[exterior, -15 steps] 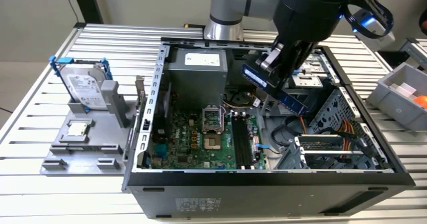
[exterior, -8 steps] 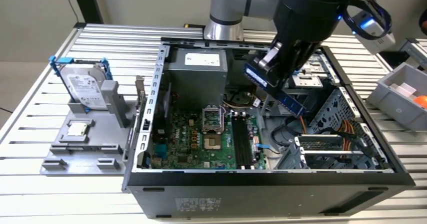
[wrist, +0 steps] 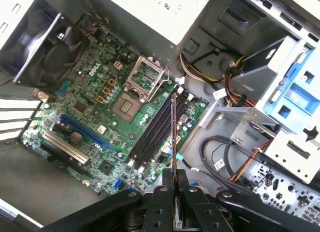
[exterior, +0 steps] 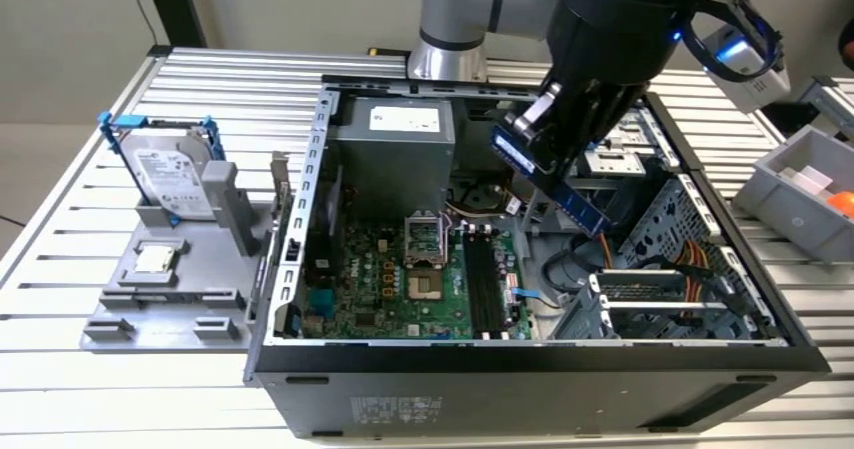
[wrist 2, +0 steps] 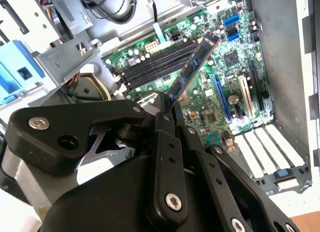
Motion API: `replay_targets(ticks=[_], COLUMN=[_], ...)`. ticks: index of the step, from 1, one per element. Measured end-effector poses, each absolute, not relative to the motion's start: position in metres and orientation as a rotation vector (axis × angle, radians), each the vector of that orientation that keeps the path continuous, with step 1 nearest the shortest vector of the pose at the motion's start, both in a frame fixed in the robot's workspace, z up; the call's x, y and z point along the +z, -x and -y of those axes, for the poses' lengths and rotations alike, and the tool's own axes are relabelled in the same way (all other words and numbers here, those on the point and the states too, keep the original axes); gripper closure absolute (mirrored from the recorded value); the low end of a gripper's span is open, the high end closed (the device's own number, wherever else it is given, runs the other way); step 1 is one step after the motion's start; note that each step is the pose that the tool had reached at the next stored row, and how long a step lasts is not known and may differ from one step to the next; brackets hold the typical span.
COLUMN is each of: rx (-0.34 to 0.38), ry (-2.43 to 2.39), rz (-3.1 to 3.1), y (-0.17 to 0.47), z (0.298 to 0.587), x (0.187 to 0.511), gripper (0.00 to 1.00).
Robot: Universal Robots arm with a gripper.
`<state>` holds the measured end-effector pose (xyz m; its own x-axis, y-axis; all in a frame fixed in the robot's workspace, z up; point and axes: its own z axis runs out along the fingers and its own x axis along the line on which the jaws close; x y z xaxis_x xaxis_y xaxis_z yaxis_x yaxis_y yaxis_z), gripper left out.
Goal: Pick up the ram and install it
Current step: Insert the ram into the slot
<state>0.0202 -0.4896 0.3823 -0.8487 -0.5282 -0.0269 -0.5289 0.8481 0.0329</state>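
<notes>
Ram [wrist 2: 194,65] picked up, gripper [wrist 2: 167,107] clamped around the middle. Hangs above the slots [wrist: 148,136] (not seated yet), install left

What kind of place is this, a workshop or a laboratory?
Probably a robotics test bench for computer assembly: an open computer case sits on a slotted metal table, a grey fixture beside it holds a hard drive, and the gripper holds the ram above the motherboard.
</notes>
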Motion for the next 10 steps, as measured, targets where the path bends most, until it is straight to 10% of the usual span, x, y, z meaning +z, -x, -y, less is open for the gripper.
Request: replay_targets(ticks=[10], rx=[0.060], ry=[0.749], rz=[-3.032], y=[-0.0202], z=[0.4896], x=[0.3823], gripper=[1.00])
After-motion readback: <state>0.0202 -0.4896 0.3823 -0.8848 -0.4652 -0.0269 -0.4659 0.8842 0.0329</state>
